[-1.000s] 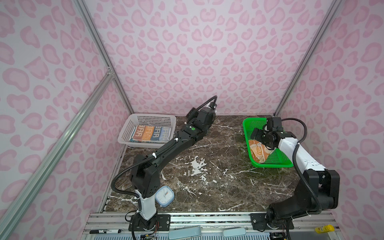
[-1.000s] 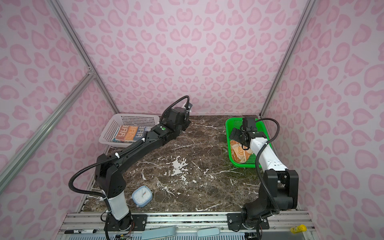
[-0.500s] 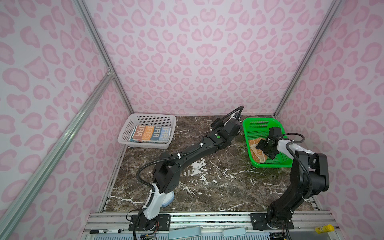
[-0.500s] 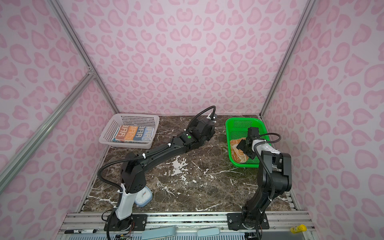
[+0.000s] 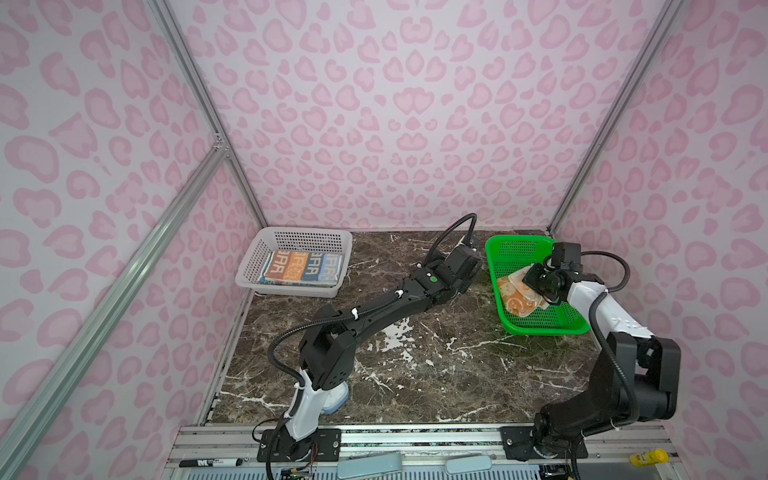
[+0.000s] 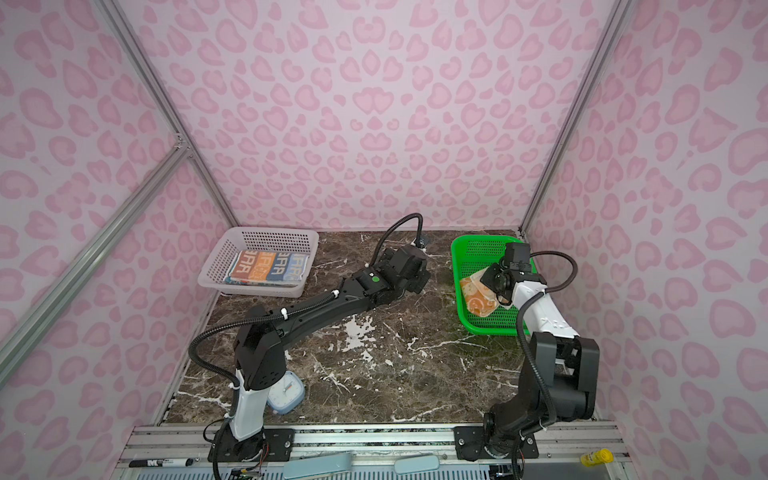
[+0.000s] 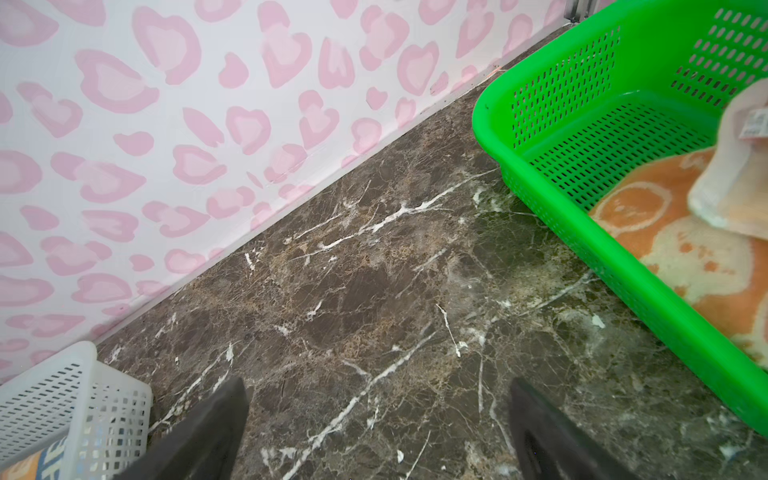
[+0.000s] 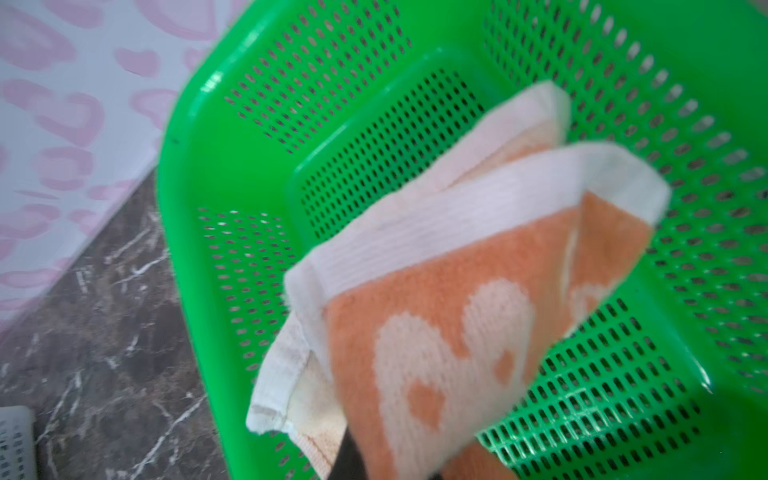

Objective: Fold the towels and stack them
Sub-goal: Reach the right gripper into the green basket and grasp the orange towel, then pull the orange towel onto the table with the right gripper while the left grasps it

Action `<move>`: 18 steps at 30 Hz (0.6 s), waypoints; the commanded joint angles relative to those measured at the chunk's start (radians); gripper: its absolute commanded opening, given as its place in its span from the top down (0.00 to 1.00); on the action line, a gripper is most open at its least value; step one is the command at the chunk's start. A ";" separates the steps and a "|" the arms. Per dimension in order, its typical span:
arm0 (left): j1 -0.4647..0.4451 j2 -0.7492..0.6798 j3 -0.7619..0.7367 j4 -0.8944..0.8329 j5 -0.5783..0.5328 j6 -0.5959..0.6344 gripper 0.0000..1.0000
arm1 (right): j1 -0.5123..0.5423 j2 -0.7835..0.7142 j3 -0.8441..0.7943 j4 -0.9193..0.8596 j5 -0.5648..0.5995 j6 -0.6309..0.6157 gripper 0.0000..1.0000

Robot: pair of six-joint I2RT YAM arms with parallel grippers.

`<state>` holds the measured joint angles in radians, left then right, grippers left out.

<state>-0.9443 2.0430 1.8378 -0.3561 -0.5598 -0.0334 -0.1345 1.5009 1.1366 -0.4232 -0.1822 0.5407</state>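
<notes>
Lifting looks prepared: orange towel (image 5: 515,300), in the green basket (image 5: 544,331) far right, is pinched by right fingers (image 8: 347,458), probably for folding on the worktop (image 5: 415,374); left fingers (image 7: 208,432) are held spread nearby to assist.

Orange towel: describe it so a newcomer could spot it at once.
In the green basket, back right of the table, the right gripper pinches the orange towel. It is orange and cream with no blue, unlike the folded towel in the white basket.
</notes>
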 commanded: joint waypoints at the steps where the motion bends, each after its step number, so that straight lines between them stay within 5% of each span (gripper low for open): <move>1: -0.001 -0.062 -0.027 0.011 -0.036 -0.051 0.02 | 0.050 -0.053 0.062 -0.092 -0.019 -0.035 1.00; 15: 0.068 -0.511 -0.485 0.048 -0.108 -0.292 0.02 | 0.625 -0.039 0.365 -0.166 0.057 -0.005 1.00; 16: 0.080 -0.550 -0.551 0.050 -0.114 -0.318 0.02 | 0.643 -0.025 0.358 -0.144 0.055 0.003 0.98; 18: 0.102 -0.612 -0.632 0.056 -0.093 -0.356 0.02 | 0.662 0.017 0.292 -0.103 0.024 0.016 0.77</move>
<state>-0.8623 1.4853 1.2747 -0.3229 -0.6403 -0.2951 0.5076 1.4776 1.4685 -0.5518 -0.1577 0.5388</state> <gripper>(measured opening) 0.977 0.127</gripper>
